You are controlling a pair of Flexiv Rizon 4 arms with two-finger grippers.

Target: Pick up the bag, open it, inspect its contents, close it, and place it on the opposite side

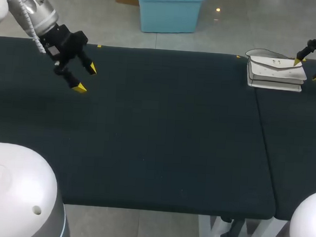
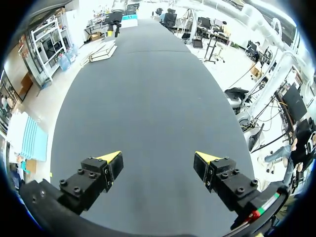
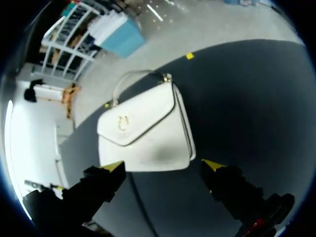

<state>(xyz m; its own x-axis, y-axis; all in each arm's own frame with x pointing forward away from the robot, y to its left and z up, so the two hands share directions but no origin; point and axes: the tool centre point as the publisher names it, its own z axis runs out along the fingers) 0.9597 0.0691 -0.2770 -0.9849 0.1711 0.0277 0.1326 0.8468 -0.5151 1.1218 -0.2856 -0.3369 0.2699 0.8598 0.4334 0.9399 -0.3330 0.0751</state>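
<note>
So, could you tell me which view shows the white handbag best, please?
The right wrist view: the white handbag lies ahead of the open right gripper, flap, clasp and handle clear. The head view shows it smaller; the left wrist view, tiny and distant.

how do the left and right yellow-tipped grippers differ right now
The left gripper hangs over bare dark table, nothing between its fingers; the right gripper sits at the white flap handbag, which lies just ahead of its fingers. The left is far from the bag, the right beside it. Both are open, holding nothing.
</note>
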